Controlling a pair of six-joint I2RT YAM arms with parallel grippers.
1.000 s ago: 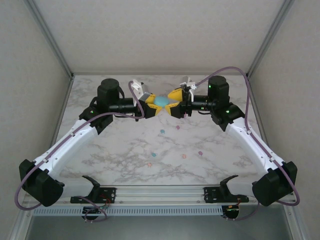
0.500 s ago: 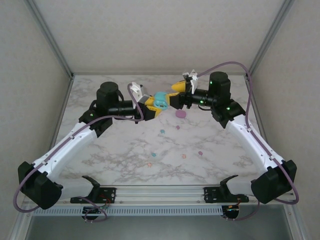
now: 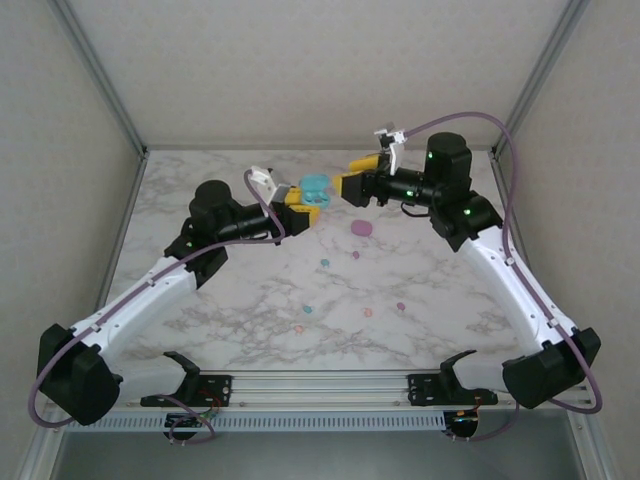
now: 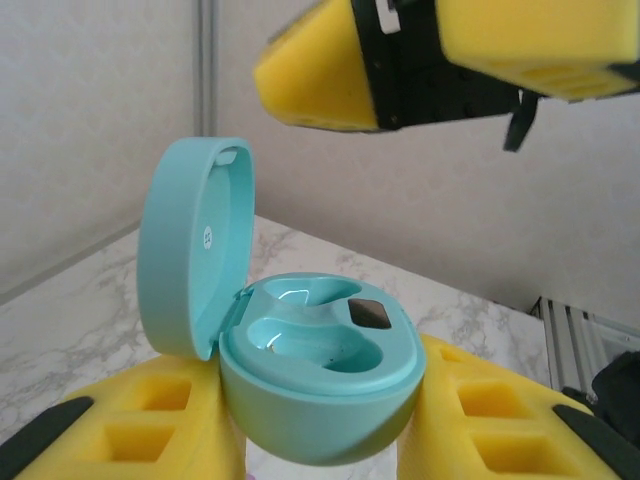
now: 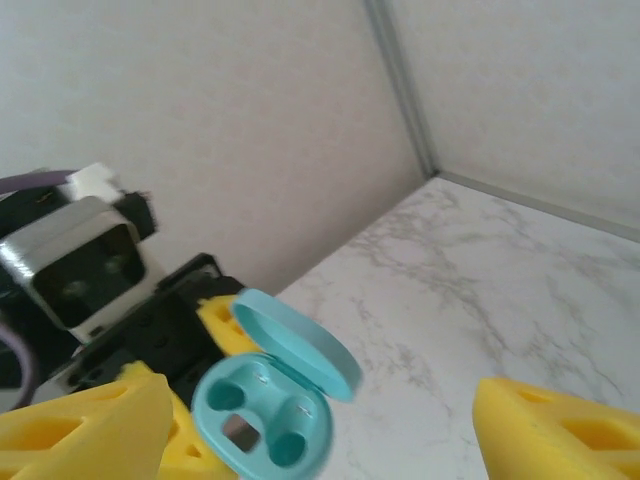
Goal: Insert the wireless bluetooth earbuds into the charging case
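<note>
Reaching inward, the left gripper (image 3: 302, 207) clamps the open teal case (image 3: 315, 187), apparently aloft; the right gripper (image 3: 356, 178) faces it, fingers spread wide.

teal charging case (image 3: 314, 188): lid now swung open | right gripper (image 3: 356, 176): pulled off the case, now just right of it, jaws apart

I get bright, even, diffuse light; shadows on the marble table (image 3: 250, 290) are faint. Left wrist sharp, small glare inside the teal charging case (image 4: 320, 380). Right wrist softer, near yellow fingers (image 5: 560, 430) blurred.
</note>
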